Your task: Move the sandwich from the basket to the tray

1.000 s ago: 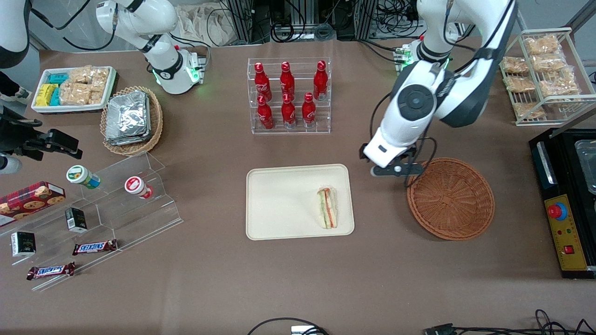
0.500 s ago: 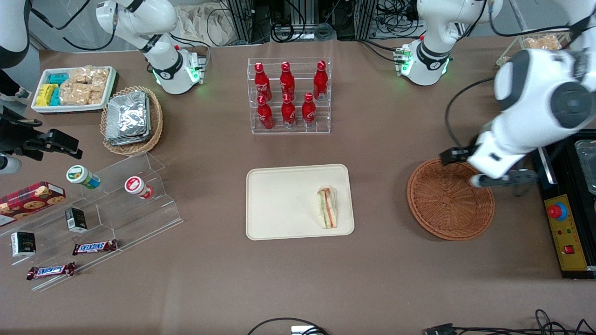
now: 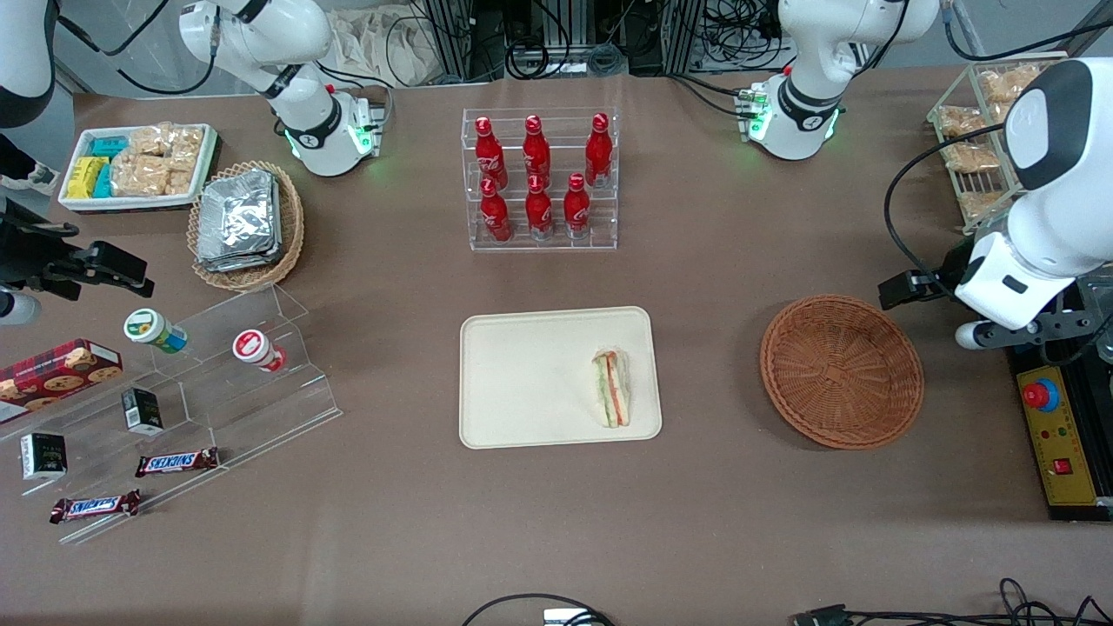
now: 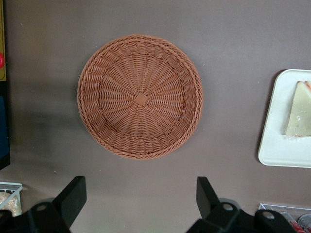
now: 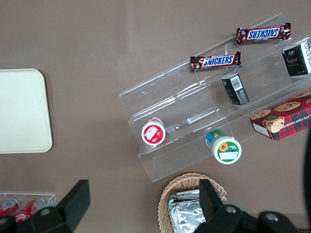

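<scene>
Plainly, we read "SNICKERS" on the two bars (image 3: 176, 462) lying on the clear stepped stand (image 3: 261, 382) toward the parked arm's end of the table (image 3: 556, 539). The script on the red bottles (image 3: 539, 174) we cannot make out for certain.

We see the sandwich (image 3: 611, 388) lying flat on the tray (image 3: 522, 382), at the tray's edge that faces the basket (image 3: 842, 371). Its long axis runs from nearer the front camera to farther from it, with the striped orange and green cut face turned upward.

Our gripper (image 4: 141, 194) hangs in the air with its fingers (image 4: 73, 196) spread wide and holding nothing. Seen from the wrist, the basket lies on the table under the fingers, with nothing in it. The tray and sandwich sit well apart from the fingers, with the basket between.
</scene>
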### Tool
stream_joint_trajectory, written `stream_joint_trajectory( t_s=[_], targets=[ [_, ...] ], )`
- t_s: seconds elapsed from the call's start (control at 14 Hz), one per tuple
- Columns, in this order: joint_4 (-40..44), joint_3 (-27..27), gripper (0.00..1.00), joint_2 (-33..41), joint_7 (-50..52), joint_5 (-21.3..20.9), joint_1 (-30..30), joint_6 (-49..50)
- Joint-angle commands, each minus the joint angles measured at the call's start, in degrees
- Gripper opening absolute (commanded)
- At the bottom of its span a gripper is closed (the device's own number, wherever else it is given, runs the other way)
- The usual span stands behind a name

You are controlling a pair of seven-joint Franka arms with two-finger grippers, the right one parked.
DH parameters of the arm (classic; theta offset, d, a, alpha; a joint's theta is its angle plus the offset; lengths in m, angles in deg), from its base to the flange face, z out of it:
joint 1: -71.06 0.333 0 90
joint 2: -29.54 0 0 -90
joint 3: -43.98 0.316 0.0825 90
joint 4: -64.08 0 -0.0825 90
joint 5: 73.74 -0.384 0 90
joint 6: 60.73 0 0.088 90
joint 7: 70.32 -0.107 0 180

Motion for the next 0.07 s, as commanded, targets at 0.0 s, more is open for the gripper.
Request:
stream_joint_trajectory(
  t_s=[0.0],
  targets=[
    [5.55, 0.06, 1.0, -3.24, 0.64, -0.17, -0.19, 3.19]
  ],
)
